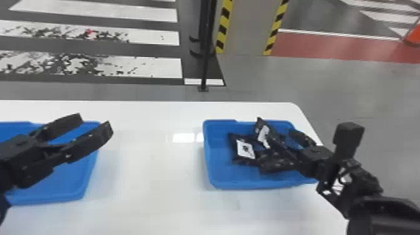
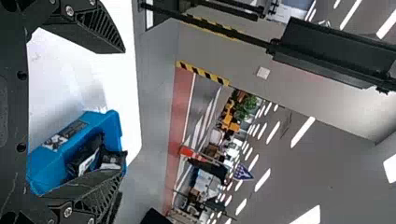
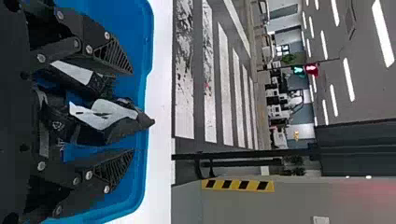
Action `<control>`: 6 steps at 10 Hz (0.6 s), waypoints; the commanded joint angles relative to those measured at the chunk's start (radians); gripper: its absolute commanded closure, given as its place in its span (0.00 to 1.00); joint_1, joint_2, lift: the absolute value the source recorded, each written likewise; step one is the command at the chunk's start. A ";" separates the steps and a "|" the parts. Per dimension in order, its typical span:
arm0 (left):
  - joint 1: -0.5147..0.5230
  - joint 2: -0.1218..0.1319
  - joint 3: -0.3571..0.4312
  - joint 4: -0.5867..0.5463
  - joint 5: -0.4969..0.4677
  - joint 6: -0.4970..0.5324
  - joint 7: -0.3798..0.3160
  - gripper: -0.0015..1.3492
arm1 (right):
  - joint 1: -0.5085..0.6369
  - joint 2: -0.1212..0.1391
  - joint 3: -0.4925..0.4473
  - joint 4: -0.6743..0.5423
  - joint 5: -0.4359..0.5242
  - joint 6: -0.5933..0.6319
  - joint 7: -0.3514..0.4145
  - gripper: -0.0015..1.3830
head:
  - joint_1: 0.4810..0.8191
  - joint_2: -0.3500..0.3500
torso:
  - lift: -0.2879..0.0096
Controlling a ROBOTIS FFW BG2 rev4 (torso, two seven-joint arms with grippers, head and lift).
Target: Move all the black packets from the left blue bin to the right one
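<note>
In the right blue bin [image 1: 215,175], several black packets lie heaped together. One flat packet [image 1: 245,149], white label up, rests toward the bin's left side. A raised packet [image 1: 264,136] stands tilted beside it, its upper end near the far rim, its pale label partly folded in the right wrist view. A third packet [image 3: 58,122] lies under and beside these, closer to the wrist; its outline is partly hidden.

Right gripper [image 1: 275,146]: reaches almost level over this bin from the right. Fingers [image 3: 114,56] spread wide, raised packet in the space between them; grip not closed on it. In the right wrist view the flat packet sits close by one finger; contact cannot be told.

Left gripper [image 1: 93,123]: above the left blue bin [image 1: 90,175], fingers apart, space between them open. The arm covers part of that bin, so its full contents cannot be told.

Both bins on a white table [image 1: 150,200], well apart. Beyond the table: a thin black post [image 1: 205,62] on the floor, a grey pillar [image 1: 247,28] edged with yellow-and-black stripes, and white crossing bars [image 1: 162,67] at left.
</note>
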 commanded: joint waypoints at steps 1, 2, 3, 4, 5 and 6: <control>0.008 -0.008 0.051 0.000 -0.041 0.022 0.002 0.10 | 0.117 0.031 0.002 -0.116 0.025 -0.073 -0.019 0.07 | 0.63 0.28 | 0.45; 0.000 -0.010 0.091 0.002 -0.087 0.052 0.009 0.10 | 0.189 0.056 0.002 -0.178 0.027 -0.125 -0.035 0.07 | 0.63 0.32 | 0.45; -0.012 -0.006 0.133 0.005 -0.138 0.086 0.014 0.10 | 0.260 0.077 0.015 -0.232 0.027 -0.179 -0.048 0.07 | 0.63 0.37 | 0.45; -0.034 -0.002 0.167 0.015 -0.186 0.118 0.023 0.10 | 0.336 0.094 0.025 -0.288 0.037 -0.235 -0.061 0.07 | 0.63 0.44 | 0.45; -0.046 0.001 0.187 0.029 -0.212 0.135 0.034 0.10 | 0.412 0.116 0.025 -0.337 0.043 -0.274 -0.078 0.08 | 0.63 0.49 | 0.45; -0.073 0.003 0.193 0.056 -0.238 0.160 0.040 0.10 | 0.485 0.131 0.023 -0.381 0.035 -0.294 -0.082 0.08 | 0.63 0.56 | 0.45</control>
